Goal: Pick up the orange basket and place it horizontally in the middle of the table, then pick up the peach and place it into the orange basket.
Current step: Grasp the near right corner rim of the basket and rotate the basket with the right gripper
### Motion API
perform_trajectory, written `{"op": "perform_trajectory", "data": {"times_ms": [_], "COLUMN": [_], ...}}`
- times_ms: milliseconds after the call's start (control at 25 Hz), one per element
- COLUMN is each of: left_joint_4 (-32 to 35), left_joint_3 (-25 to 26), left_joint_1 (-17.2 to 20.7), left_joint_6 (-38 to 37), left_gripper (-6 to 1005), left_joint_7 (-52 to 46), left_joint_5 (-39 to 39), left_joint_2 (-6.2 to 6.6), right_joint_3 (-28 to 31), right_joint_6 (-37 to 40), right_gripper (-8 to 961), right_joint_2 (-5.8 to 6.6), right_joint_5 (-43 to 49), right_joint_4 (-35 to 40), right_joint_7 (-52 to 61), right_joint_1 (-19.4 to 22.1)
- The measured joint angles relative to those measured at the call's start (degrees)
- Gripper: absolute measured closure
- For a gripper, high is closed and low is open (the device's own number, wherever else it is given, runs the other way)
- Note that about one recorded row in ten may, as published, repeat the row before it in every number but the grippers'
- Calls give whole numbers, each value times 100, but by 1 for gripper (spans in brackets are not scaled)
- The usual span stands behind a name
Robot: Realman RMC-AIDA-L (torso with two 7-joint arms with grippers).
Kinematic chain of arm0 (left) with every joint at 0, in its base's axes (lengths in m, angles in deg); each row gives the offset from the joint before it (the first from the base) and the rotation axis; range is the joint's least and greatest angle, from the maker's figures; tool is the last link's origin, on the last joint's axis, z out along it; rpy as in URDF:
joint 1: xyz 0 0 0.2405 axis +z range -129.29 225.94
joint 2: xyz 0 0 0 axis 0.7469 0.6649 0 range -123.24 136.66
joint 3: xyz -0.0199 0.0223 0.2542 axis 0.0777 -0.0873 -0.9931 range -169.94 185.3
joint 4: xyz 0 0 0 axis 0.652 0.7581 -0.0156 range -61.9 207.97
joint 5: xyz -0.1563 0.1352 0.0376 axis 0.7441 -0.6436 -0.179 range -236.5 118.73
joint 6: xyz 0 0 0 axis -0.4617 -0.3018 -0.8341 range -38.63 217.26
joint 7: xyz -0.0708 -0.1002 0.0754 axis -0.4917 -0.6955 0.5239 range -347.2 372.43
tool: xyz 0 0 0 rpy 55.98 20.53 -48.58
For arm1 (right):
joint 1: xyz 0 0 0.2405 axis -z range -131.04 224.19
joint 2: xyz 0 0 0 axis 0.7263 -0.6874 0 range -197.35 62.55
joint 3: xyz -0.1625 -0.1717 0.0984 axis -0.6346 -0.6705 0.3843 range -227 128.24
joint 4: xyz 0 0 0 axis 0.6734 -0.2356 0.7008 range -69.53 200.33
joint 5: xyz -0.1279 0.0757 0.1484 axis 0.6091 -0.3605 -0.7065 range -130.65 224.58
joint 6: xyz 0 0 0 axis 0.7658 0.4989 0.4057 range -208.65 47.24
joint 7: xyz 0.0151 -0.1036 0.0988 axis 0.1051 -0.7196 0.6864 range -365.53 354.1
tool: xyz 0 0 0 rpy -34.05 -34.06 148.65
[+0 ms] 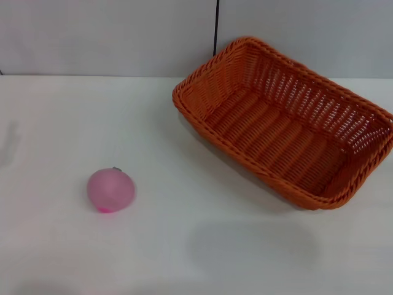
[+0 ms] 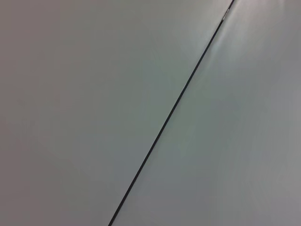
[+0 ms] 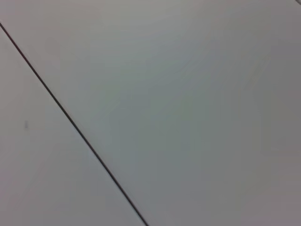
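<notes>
Head view had the orange basket (image 1: 288, 126) sitting on the white table (image 1: 184, 246), and what a big piece it was: rectangular, woven wicker-style, open-weave sides sloping outward, a braided rim running all the way round, and nothing inside it. Its long axis ran on a diagonal, one short end pointing toward the back wall (image 1: 104, 34) and the dark vertical seam (image 1: 216, 27) there, the other short end angled toward the robot's right and nearer the camera. So it lay skewed, not square to the table's far edge.

Well apart from the basket, off to the basket's left and nearer the camera than its far corner, the peach (image 1: 111, 190) rested on bare tabletop: small, round, pale pink, a deeper pink spot low on its near side and a tiny grey-green stem at the top, pointing away toward the wall. Peach and basket were not touching.

Neither gripper appeared anywhere in the head view. Both wrist views showed only a plain pale surface crossed by a thin dark line, so the fingers' state on either arm could not be told.
</notes>
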Motion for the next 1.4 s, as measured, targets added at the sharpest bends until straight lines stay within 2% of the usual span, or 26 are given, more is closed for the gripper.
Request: {"op": "perform_trajectory", "data": {"times_ms": [520, 800, 1080, 1320, 1360, 1400], "left_joint_4": [8, 451, 469, 460, 460, 460], "left_joint_3": [-3, 685, 684, 572, 572, 572], "left_joint_1": [-175, -509, -545, -533, -533, -533], "left_joint_6": [-37, -23, 26, 103, 103, 103], "left_gripper": [202, 202, 202, 203, 203, 203], "left_joint_7": [-283, -491, -498, -829, -829, -829], "left_joint_5": [-8, 2, -19, -70, -70, -70], "left_joint_2": [-11, -45, -39, -32, -32, -32], "right_joint_3": [133, 142, -22, -470, -541, -688], "right_joint_6": [-153, -131, 53, 118, 115, 106], "right_gripper": [395, 395, 396, 396, 396, 396], "right_joint_2": [-1, 9, 19, 49, 66, 146], "right_joint_5": [0, -4, 78, 512, 626, 965], "right_joint_4": [-130, -226, -179, 401, 554, 925], "right_joint_7": [15, 25, 104, 981, 1288, 1955], "right_joint_1": [-102, -298, -362, -370, -375, -399]}}
